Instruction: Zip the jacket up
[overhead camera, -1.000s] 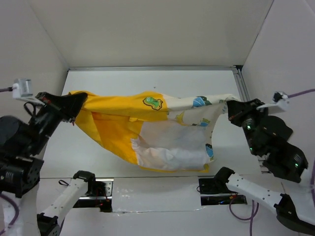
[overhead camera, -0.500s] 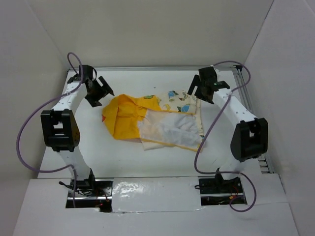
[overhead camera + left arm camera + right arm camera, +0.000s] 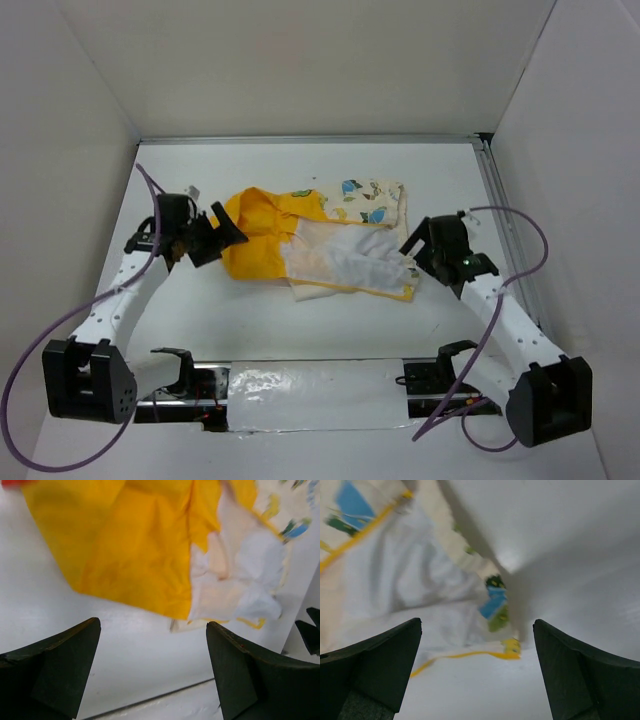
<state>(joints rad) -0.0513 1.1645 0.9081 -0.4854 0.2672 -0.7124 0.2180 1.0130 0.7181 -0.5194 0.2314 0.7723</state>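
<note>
The jacket (image 3: pixel 320 240) lies crumpled on the white counter (image 3: pixel 300 170) between the two sets of jaws, its front not yet zipped. White enclosure walls (image 3: pixel 300 60) close in the far side and both flanks, a metal rail (image 3: pixel 497 200) runs along the counter's edge behind the right jaws, a purple cable (image 3: pixel 546 248) loops off the right arm (image 3: pixel 510 320), and a shiny strip (image 3: pixel 320 385) lies between the arm bases. Nothing stands between either set of jaws and the cloth. The left jaws are spread apart and empty, just beside the yellow-orange hood end; the right jaws are likewise spread and empty, just beside the jacket's hem corner. From above the jacket shows three zones: the yellow hood towards the left jaws, a pale inner panel in the middle, and cream cloth printed with blue and green figures on the far part, nearer the right jaws. The left wrist view adds the creases of the yellow cloth (image 3: pixel 130 550) ahead of its fingers (image 3: pixel 55 670), with bare counter between them. The right wrist view shows the hem corner (image 3: pixel 495 610) ahead of its fingers (image 3: pixel 370 665), with blue and green prints, yellow edging and a raised fold casting a shadow.
</note>
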